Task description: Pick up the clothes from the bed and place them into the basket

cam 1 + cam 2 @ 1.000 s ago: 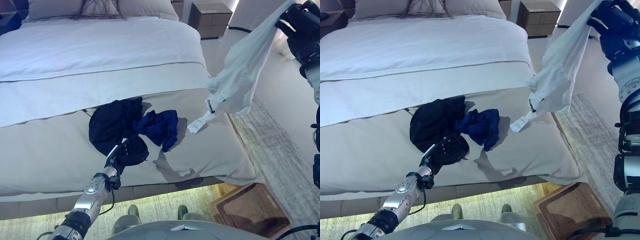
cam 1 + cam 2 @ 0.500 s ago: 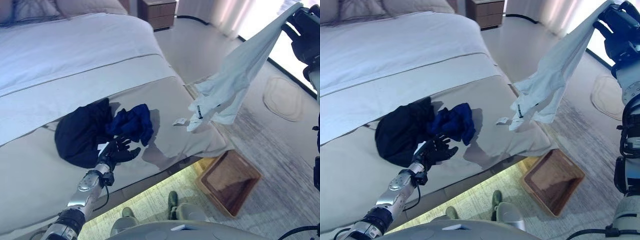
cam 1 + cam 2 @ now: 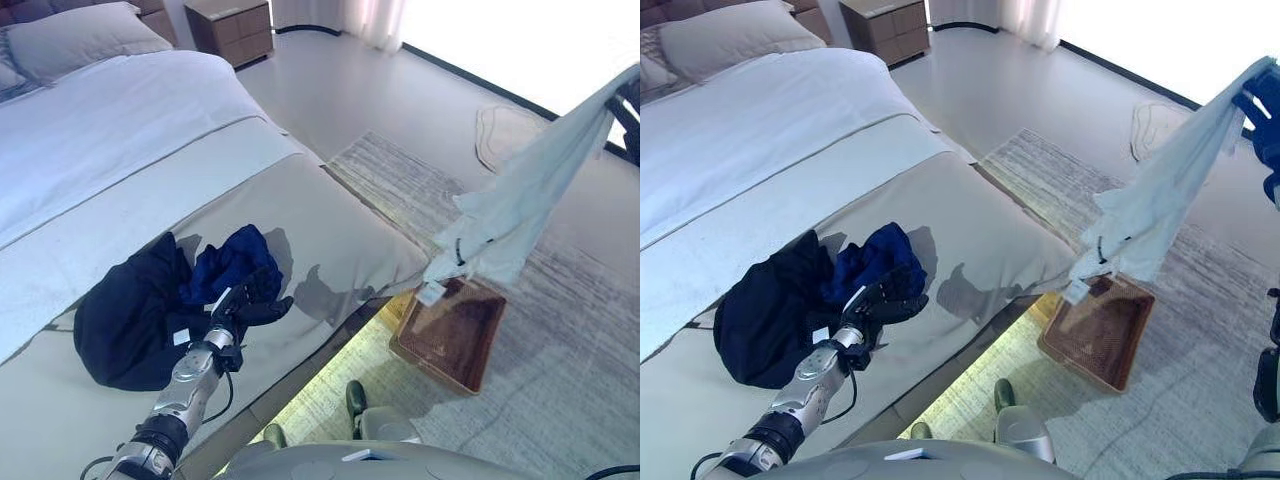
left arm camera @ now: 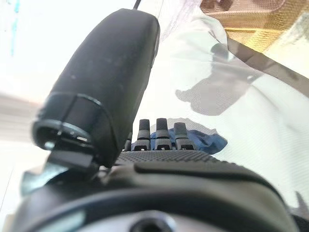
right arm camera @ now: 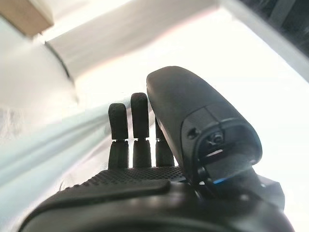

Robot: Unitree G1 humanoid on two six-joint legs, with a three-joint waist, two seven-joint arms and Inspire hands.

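My right hand (image 3: 1266, 125) is raised at the far right and shut on a white garment (image 3: 520, 200). The garment hangs down, and its lower end with a tag dangles just above the far left corner of the brown woven basket (image 3: 455, 340) on the floor beside the bed. The white cloth also runs past the fingers in the right wrist view (image 5: 48, 140). My left hand (image 3: 250, 300) is open and hovers above the beige bed cover, by a blue garment (image 3: 225, 265). A black garment (image 3: 125, 325) lies beside the blue one.
The bed (image 3: 330, 230) fills the left, with a pillow (image 3: 80, 40) at its head. A wooden nightstand (image 3: 232, 28) stands at the back. A grey rug (image 3: 560, 330) lies under the basket, with a round mat (image 3: 510, 130) beyond it.
The camera has swung to the right. My right hand has carried the white garment off the bed's edge to above the basket. My left hand stays above the bed by the blue garment.
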